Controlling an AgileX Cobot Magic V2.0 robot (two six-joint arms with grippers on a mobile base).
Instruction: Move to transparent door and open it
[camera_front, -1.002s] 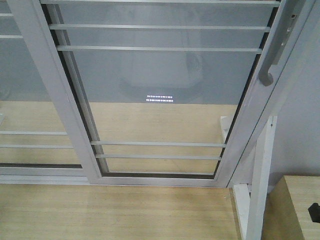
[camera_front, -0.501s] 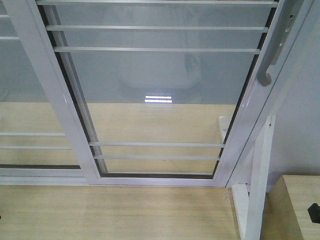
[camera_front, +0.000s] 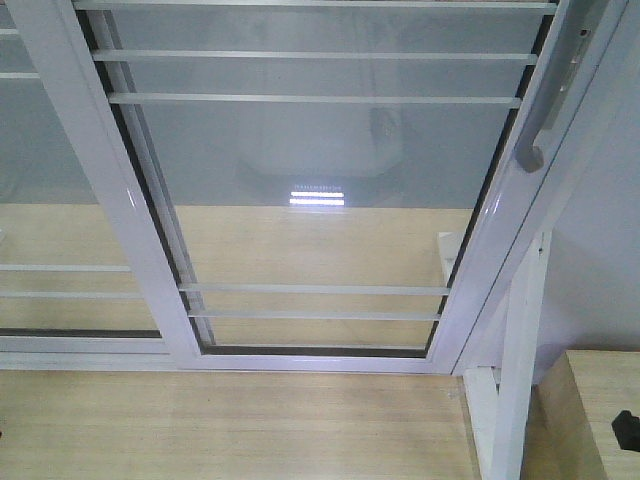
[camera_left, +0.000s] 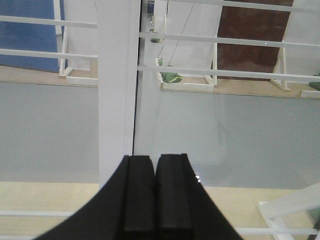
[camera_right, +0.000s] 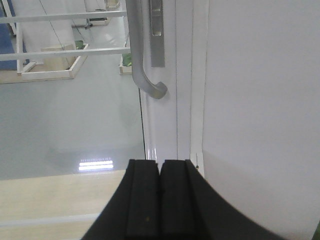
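The transparent door (camera_front: 320, 150) fills the front view: clear glass in a white frame with thin white bars. It is shut against the frame post on the right. Its long grey pull handle (camera_front: 545, 115) runs down the right stile. In the right wrist view my right gripper (camera_right: 160, 162) is shut and empty. It sits just below the handle's curved lower end (camera_right: 156, 91) and apart from it. In the left wrist view my left gripper (camera_left: 155, 159) is also shut on nothing. It faces a white upright stile (camera_left: 117, 100) beside the glass. A black part of my right gripper shows at the right edge of the front view.
A similar white-framed glass panel (camera_front: 50, 180) without a handle stands to the left. A bare white post (camera_front: 515, 380) rises at lower right beside a grey wall (camera_front: 600, 270). A light wooden box (camera_front: 585, 410) sits in the bottom right corner. Pale wood floor (camera_front: 230, 430) lies before the door.
The door frame has slid slightly left and down in the front view since a second ago, mostly in the first half second. Both grippers' earlier states are not shown.
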